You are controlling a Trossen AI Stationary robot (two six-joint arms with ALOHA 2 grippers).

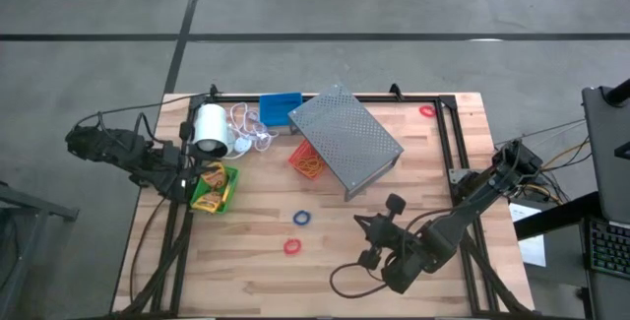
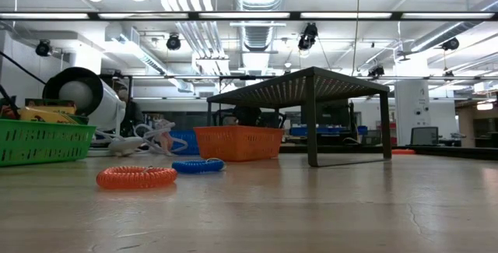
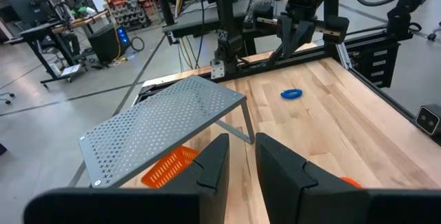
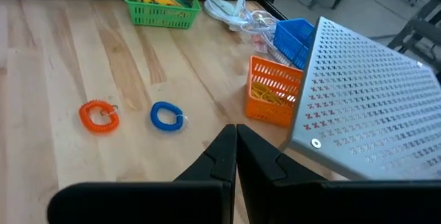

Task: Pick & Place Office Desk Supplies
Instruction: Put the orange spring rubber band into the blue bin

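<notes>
Nearest on the table (image 1: pixel 246 271), the right claw (image 4: pixel 236 134) was clenched tight on nothing, with a red band (image 1: pixel 291 247) and a blue band (image 1: pixel 302 218) lying apart on the wood close by. Farther along, the left claw (image 3: pixel 241 145) was released a little, with nothing in it, just beside the green bin (image 1: pixel 228 194) holding the crayon boxes (image 1: pixel 210 177). Behind these, the orange bin (image 1: pixel 306 158) sat partly under the rack (image 1: pixel 346 138), and the white lamp, the blue bin (image 1: pixel 280 109) and a far red band (image 1: pixel 426 110) were at the back.
</notes>
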